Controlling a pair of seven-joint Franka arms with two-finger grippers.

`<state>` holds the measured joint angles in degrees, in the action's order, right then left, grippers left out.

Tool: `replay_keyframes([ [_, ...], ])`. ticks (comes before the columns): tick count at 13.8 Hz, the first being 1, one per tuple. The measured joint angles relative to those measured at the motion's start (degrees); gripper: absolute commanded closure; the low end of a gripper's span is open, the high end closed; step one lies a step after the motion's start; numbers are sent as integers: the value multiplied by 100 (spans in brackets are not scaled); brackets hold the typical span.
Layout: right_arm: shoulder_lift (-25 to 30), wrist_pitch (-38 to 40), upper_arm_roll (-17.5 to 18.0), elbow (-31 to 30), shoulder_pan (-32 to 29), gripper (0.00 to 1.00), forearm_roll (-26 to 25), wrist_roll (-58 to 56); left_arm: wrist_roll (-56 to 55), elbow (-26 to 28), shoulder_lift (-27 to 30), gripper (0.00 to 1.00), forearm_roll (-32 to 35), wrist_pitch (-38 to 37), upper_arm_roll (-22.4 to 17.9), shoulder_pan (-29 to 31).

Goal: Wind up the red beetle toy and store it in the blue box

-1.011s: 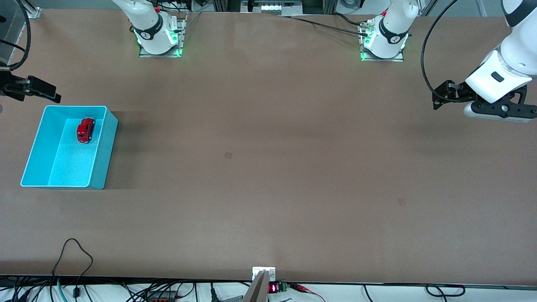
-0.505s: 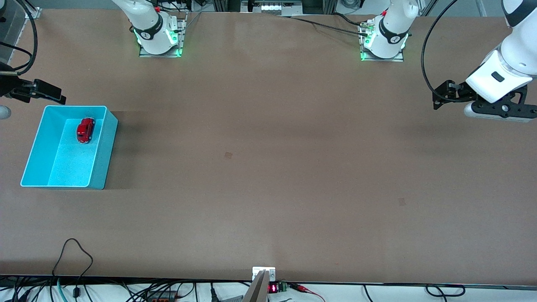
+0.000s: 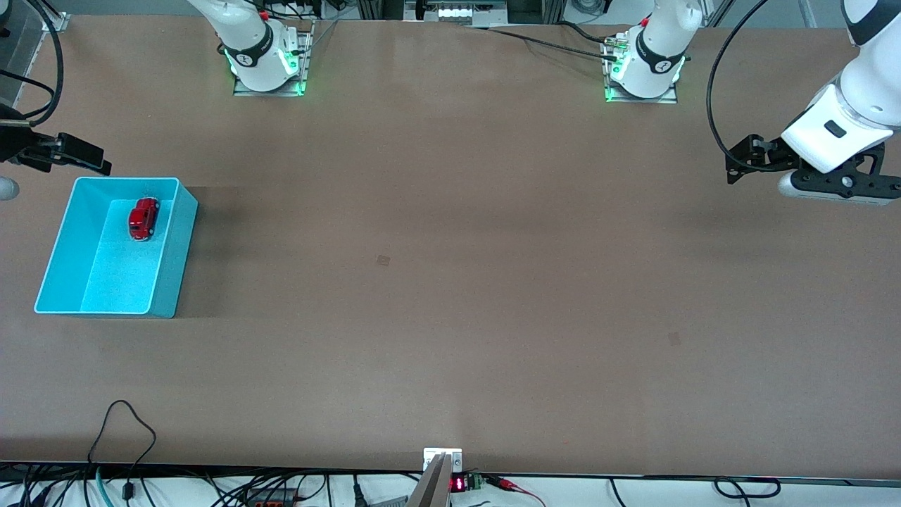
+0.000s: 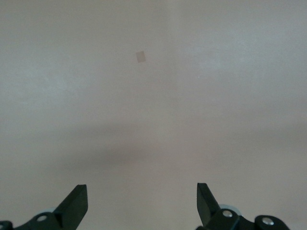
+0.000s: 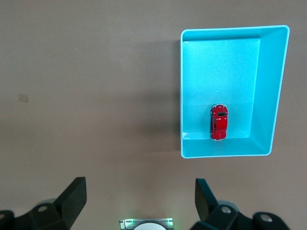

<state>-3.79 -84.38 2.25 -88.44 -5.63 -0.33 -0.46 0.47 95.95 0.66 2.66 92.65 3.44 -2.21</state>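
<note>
The red beetle toy [image 3: 143, 218] [image 5: 219, 121] lies on the floor of the blue box [image 3: 172, 253] [image 5: 268, 91], close to the end wall that faces the robots' bases. The box stands at the right arm's end of the table. My right gripper [image 3: 84, 156] [image 5: 140, 189] hangs open and empty in the air over bare table just outside that end of the box. Over the left arm's end of the table my left gripper [image 3: 739, 165] [image 4: 142, 194] waits, open, with nothing between its fingers.
Two small tape marks [image 3: 383, 260] [image 3: 674, 339] lie on the brown table. The arm bases [image 3: 267, 63] [image 3: 642, 70] stand along the edge farthest from the front camera. A black cable loop [image 3: 123, 422] rests near the front edge.
The right gripper has shifted a little and turned slightly near the box's end, then held still. The toy, the box and the left arm have not moved.
</note>
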Motion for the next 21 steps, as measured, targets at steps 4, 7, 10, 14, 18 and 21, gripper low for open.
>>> replay_keyframes([
  [4,8,5,217,0,46,0,-244,-1,0,0,0,0,0,0,-1,4],
  [7,8,5,300,0,58,0,-305,0,0,0,0,0,0,-1,-1,5],
  [10,8,16,274,0,49,0,-305,1,0,0,0,0,0,-1,-1,9],
  [14,8,28,262,0,48,0,-305,1,0,0,0,0,0,-1,-2,13],
  [18,8,30,-22,0,323,0,-305,1,0,0,-2,0,0,-1,-2,13],
  [21,8,31,-84,0,373,0,-305,1,0,0,-7,0,0,-1,-2,13],
])
